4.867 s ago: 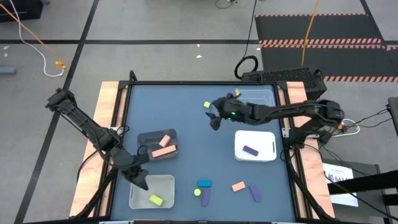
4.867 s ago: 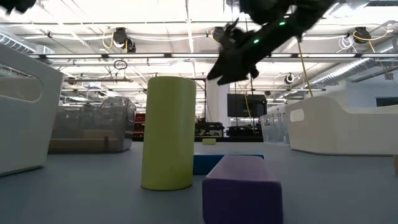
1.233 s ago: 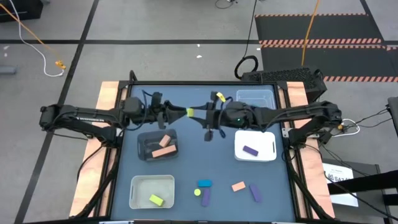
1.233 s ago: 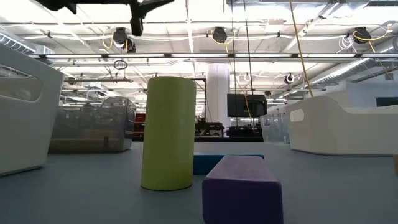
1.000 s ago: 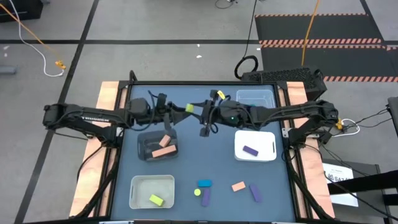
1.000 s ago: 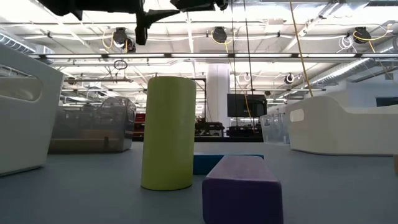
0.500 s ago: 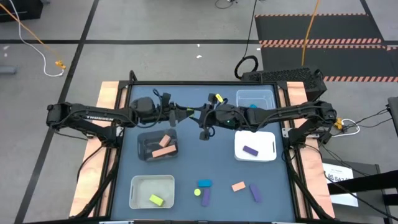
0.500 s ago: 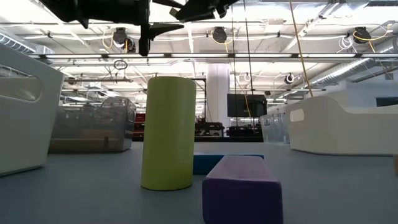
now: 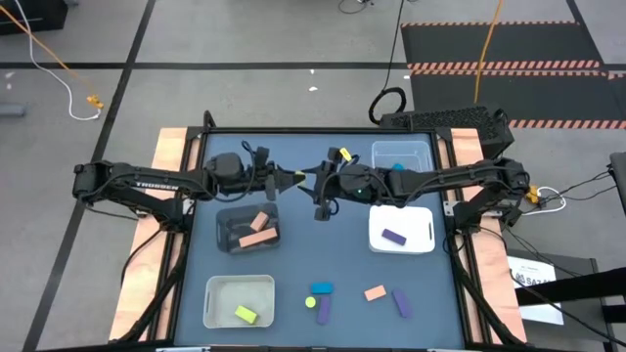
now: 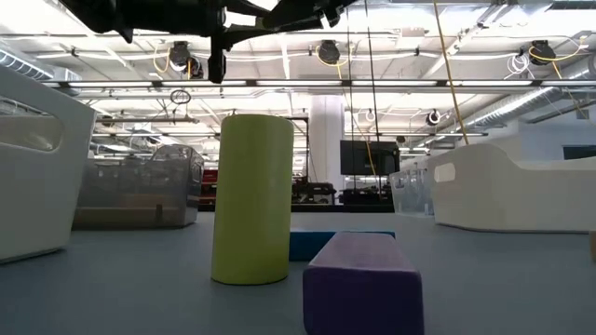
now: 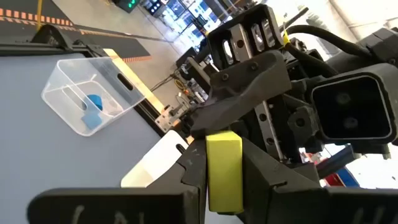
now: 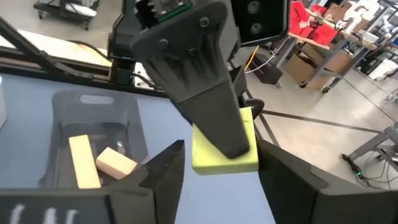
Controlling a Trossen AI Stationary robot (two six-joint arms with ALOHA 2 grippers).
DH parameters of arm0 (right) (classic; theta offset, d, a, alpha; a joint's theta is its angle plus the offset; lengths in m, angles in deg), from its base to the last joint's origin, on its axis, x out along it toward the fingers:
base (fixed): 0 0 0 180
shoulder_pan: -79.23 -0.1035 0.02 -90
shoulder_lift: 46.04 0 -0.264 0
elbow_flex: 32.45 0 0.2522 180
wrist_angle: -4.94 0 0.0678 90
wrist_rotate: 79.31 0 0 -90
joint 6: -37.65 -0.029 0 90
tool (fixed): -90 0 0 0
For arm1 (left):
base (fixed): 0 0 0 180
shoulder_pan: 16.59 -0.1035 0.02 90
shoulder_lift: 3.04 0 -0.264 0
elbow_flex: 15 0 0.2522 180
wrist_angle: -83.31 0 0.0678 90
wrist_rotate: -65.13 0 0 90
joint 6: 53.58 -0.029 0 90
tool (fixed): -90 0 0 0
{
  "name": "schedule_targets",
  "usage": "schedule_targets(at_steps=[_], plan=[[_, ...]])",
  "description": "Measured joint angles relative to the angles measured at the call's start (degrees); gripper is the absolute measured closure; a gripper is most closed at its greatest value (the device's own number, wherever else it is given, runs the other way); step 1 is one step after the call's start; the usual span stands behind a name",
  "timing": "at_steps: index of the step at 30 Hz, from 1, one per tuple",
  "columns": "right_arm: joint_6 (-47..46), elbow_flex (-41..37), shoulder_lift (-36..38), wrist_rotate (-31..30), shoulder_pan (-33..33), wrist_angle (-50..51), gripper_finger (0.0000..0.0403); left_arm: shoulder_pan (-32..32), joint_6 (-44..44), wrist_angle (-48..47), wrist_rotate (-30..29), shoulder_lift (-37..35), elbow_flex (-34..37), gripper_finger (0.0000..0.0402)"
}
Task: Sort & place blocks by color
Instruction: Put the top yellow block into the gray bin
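A yellow-green block (image 11: 224, 171) hangs high above the table's far middle, where my two grippers meet tip to tip. My left gripper (image 9: 297, 178) is shut on the block. My right gripper (image 12: 221, 163) faces it from the table's right. It is open, with one finger on either side of the same block (image 12: 211, 155). In the high view the fingers hide most of the block. Loose blocks lie near the table's front edge: a blue one (image 9: 322, 288), a yellow-green cylinder (image 10: 251, 197), two purple ones (image 9: 323, 311) (image 9: 401, 302) and a salmon one (image 9: 375, 292). My left gripper pinches the block's two opposite long sides (image 11: 212, 186) between its two fingers. The fingers (image 11: 264, 177) lie level and come from the table's left. The block is lifted clear, far above the table. My right gripper flanks the block's other two faces; whether its fingers (image 12: 168, 165) touch it, I cannot tell.
A dark clear bin (image 9: 227, 217) with salmon blocks stands left of centre. A pale bin (image 9: 217, 293) holds a yellow-green block at the near left. A white tray (image 9: 419, 233) with a purple block is on the right. A clear bin (image 9: 403, 147) with a blue block stands far right.
My left gripper has moved toward the table's right and my right gripper toward the left, high above the far middle. Their tips now meet around the yellow-green block, which barely shows from above.
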Motion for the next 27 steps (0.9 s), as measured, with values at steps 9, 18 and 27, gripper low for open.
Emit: schedule_targets(at_steps=[9, 18, 27], plan=[[-13.60, 0.03, 6.60, -0.07, -0.22, 11.50, 0.0176, -0.28, -0.14, 0.57, 0.18, -0.13, 0.00, 0.0343], [-27.76, -0.04, 10.24, 1.70, -0.22, 22.94, 0.0192, 2.61, -0.91, -0.35, 20.33, -0.13, 0.00, 0.0343], [-29.42, -0.04, 10.06, 10.37, -1.68, 24.35, 0.0193, 18.86, 17.61, -7.72, 25.70, -0.20, -0.02, 0.0343]])
